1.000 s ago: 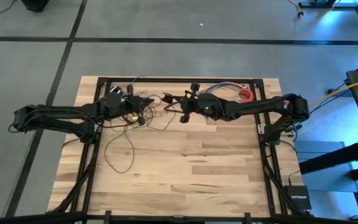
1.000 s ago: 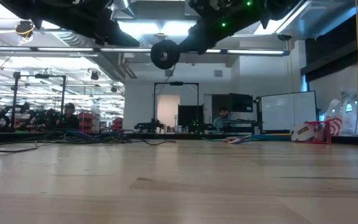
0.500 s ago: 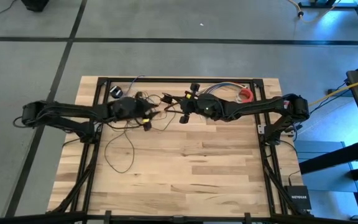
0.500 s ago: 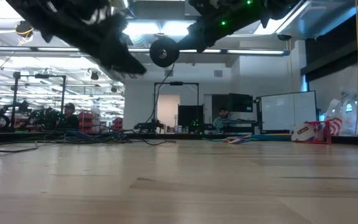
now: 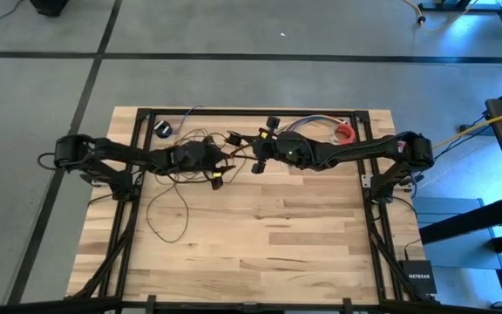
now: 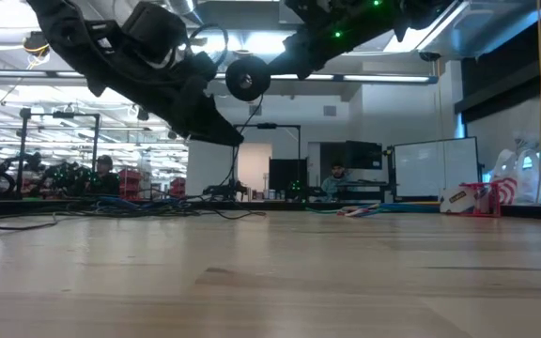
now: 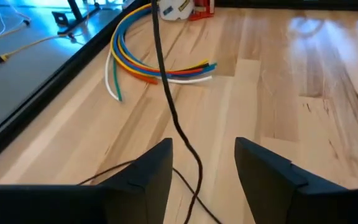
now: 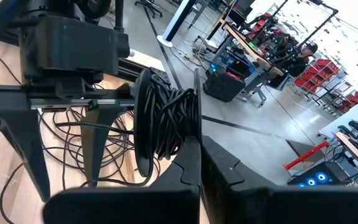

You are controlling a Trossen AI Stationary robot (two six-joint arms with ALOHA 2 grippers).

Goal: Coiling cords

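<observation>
The cords are a thin dark wire. Part of it is wound into a coil, which my right gripper holds above the table's far middle. More loops lie slack on the wood at the left. A small round puck rests near the far edge. My left gripper hovers open just left of the right one. One strand runs down between its fingers, and I cannot tell whether it touches them. My right gripper pinches the coil's lower side between its two shut fingers, which lie nearly level and point toward the table's left. The fingers hide the exact place of contact. The coil stands above the fingers, clear of the table, and strands trail from it down to the tangle.
A short bundle of multicoloured wires lies at the far right beside a red and white roll. The near half of the table is bare wood. People sit in the room beyond.
My left gripper has moved down and toward the table's right edge, from just left of my right gripper to a little closer to it. In the low view its arm has dropped into sight. My right gripper and the coil have kept still.
</observation>
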